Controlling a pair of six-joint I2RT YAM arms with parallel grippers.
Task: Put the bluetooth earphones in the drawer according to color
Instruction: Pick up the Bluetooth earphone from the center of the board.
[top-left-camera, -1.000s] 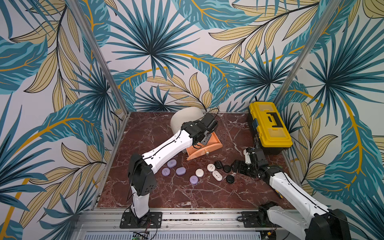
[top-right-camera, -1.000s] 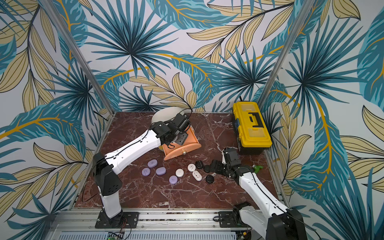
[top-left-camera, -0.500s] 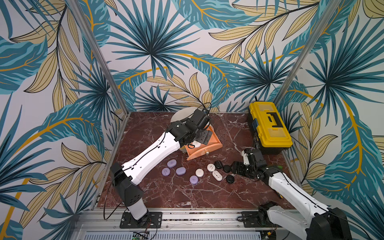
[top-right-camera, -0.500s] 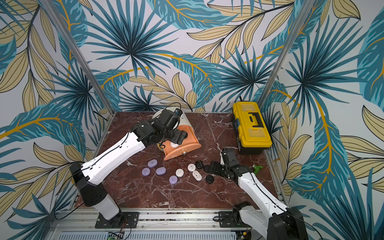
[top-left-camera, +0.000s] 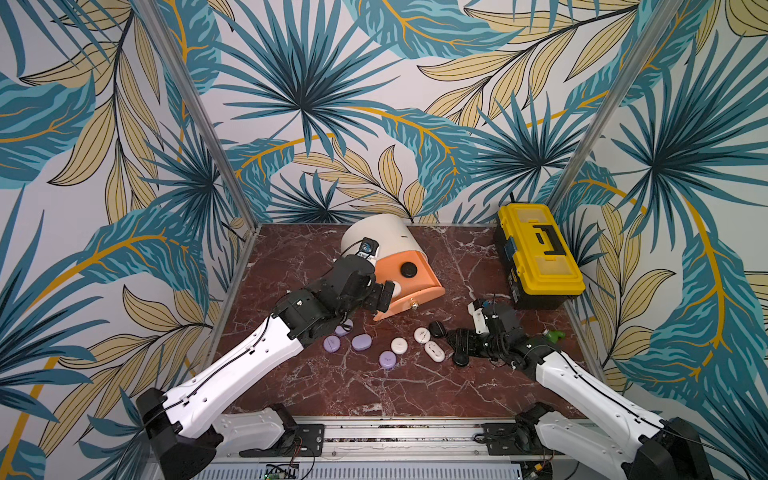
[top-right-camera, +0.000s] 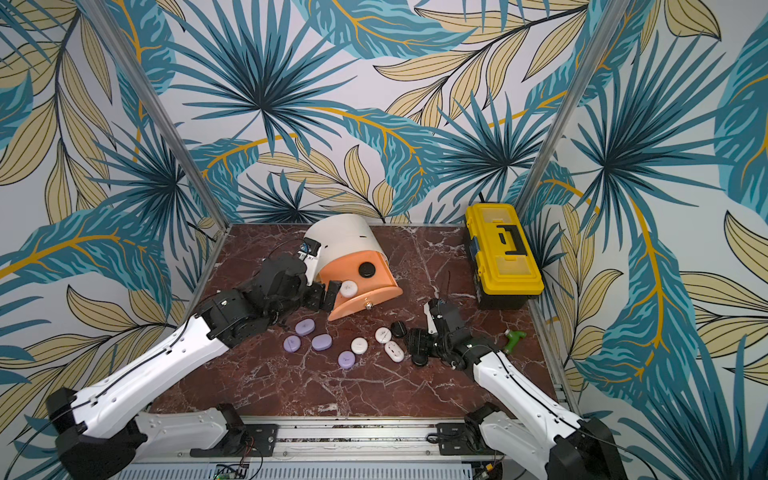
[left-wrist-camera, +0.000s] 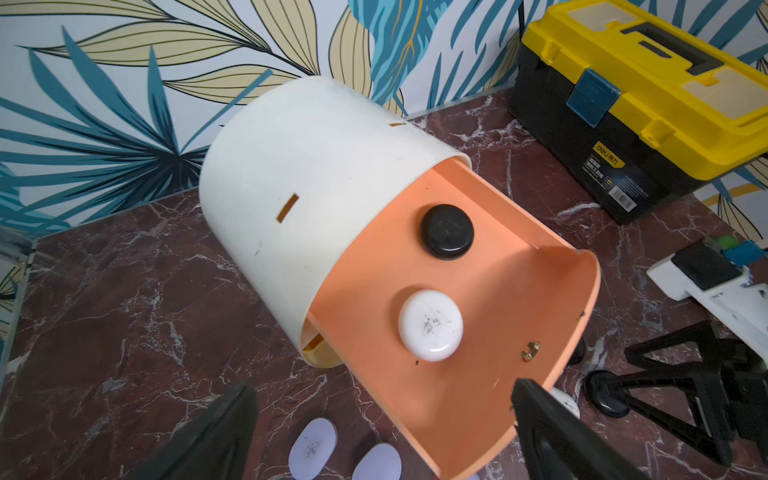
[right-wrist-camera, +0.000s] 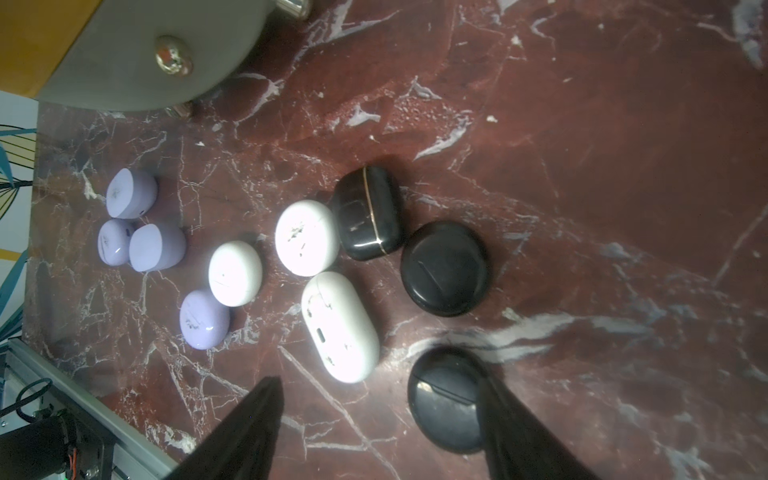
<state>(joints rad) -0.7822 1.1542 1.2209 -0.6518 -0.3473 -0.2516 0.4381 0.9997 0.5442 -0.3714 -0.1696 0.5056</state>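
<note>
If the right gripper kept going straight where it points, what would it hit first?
Probably the round black case, lying partly between the jaws of the right gripper; the oblong white case lies just beyond.

The cream round-topped cabinet (top-left-camera: 376, 235) stood upright near the back of the tabletop (top-left-camera: 332, 386), with its peach top drawer (left-wrist-camera: 498, 299) pulled well out. In that drawer lay a round black case (left-wrist-camera: 448, 231) and, apart from it and nearer the drawer front, a round white case (left-wrist-camera: 431, 330). The other cases lay in a loose row on the tabletop in front of the cabinet. There were four lilac cases (top-right-camera: 321, 342) close together, then three white cases (top-right-camera: 359, 345), one of them oblong. Last came three black cases (right-wrist-camera: 444, 268), one of them boxy with a gold seam.
</note>
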